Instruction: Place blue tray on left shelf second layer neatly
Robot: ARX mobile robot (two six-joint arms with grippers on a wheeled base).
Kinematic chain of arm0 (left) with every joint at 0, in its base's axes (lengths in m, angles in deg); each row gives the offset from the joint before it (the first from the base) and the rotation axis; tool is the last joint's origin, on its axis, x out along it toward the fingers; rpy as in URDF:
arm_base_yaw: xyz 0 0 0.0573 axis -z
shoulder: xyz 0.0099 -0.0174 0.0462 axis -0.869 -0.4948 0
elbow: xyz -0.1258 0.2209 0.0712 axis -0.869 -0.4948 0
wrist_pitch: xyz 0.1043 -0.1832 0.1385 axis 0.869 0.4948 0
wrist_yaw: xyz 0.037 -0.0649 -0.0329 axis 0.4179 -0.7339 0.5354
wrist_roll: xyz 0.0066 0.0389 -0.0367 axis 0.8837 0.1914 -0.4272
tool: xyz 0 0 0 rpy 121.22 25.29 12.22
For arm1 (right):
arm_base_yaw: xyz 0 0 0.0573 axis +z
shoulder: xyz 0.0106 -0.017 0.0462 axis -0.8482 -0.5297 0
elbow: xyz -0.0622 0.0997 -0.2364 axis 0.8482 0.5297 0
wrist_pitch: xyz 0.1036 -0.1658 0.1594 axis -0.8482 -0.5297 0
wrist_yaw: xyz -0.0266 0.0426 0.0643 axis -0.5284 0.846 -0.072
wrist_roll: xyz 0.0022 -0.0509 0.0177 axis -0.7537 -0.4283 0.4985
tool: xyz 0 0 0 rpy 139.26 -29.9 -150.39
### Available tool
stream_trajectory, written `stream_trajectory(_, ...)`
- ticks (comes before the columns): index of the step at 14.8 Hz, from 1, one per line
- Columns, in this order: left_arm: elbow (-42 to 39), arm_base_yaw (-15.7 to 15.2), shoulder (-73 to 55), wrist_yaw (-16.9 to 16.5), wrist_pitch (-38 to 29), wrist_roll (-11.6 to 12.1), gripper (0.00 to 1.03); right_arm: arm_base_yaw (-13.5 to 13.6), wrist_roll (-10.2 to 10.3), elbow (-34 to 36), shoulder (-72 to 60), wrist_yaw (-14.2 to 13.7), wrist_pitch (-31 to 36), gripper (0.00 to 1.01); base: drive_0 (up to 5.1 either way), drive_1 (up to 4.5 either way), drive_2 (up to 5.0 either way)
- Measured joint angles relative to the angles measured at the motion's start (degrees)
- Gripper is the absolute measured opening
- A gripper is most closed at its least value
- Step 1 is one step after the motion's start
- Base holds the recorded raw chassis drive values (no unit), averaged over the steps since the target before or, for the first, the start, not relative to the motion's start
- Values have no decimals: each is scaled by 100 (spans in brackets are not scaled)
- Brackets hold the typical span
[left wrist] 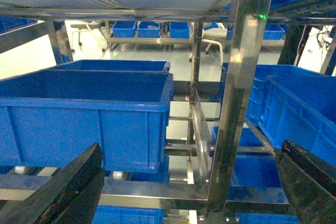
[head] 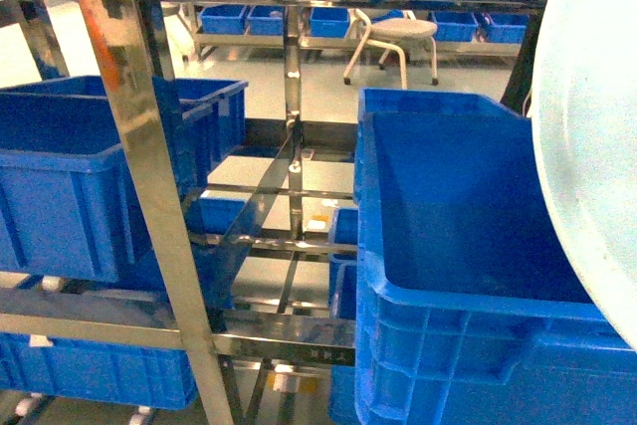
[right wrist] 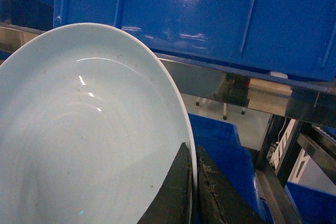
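Observation:
The blue tray (head: 589,126) is a pale, smooth-rimmed dish held up at the right edge of the head view, tilted on edge and close to the camera. It fills the left of the right wrist view (right wrist: 84,135). My right gripper (right wrist: 193,184) is shut on its rim, one dark finger on each side. My left gripper (left wrist: 184,192) is open and empty, facing the steel rack. The left shelf tier (head: 90,330) is a shiny flat crossbar with a deep blue crate (head: 90,176) on it. I cannot tell which tier is the second layer.
A mirror-like upright (head: 149,176) stands in front between the left and right bays. A large deep blue crate (head: 448,246) sits below the tray on the right. More crates (left wrist: 89,114) fill the left bay. A stool (head: 398,37) stands behind the rack.

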Motion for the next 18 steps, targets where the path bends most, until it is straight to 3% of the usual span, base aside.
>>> stream_trajectory(7, 0, 0, 0, 0, 0, 0, 98, -39, 2, 0, -4, 81, 28, 2, 0, 0, 0)
stream_trajectory(10, 0, 0, 0, 0, 0, -2, 98, 111, -37, -17, 33, -28, 24, 2, 0, 0, 0)
stream_trajectory(18, 0, 0, 0, 0, 2, -2, 98, 114, -61, -17, 46, -39, 35, 2, 0, 0, 0)
